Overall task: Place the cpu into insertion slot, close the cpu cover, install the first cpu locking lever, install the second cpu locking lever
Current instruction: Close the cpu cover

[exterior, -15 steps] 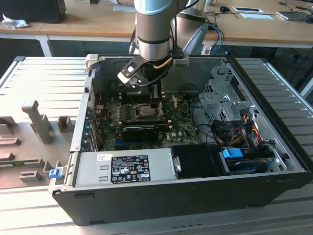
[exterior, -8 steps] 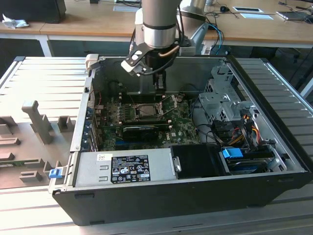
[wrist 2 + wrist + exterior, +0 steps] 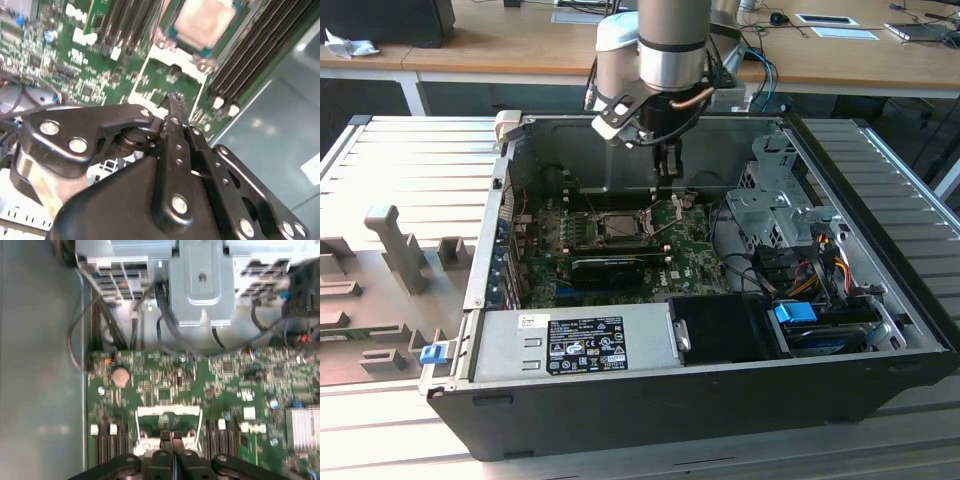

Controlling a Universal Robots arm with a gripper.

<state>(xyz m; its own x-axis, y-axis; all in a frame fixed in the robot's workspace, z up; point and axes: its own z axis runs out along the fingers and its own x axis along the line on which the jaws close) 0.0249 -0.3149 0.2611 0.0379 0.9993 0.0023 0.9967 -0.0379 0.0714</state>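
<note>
Ribbed grey metal table [image 3: 410, 160], with wooden desks behind it; carries item 1.

1. Black sheet-metal computer case [image 3: 620, 410], lying flat with its side open.
2. Green circuit board [image 3: 695, 255] on the case floor, flanked by dark memory rails.
3. Silver and pale-blue robot arm [image 3: 665, 50]: enters from above the case's far wall and hangs near vertical, wrist pointing down at the board.
4. Black linked-bar gripper [image 3: 666, 185]: fingertips pressed together with nothing between them. It is low over the board, at the free edge of item 6 in both wrist views [image 3: 175, 97] [image 3: 172, 440]; whether it touches cannot be told.
5. Insertion slot, a square silver-framed socket [image 3: 588, 227]: near the board's middle, on the exterior view's left of the gripper.
6. Cpu cover, a thin silver metal plate with a large window [image 3: 175, 57] [image 3: 167, 411]: raised off the socket and not yet closed; green board shows through its window.
7. Cpu, a pale silver-grey flat square chip [image 3: 205, 22]: already seated in the insertion slot, uncovered.

Step in hand, as judged: closing the cpu cover. Placing the chip looks done. Closing calls for pressure on the plate's free edge, swinging it over the chip without the fingertips touching the chip.
</note>
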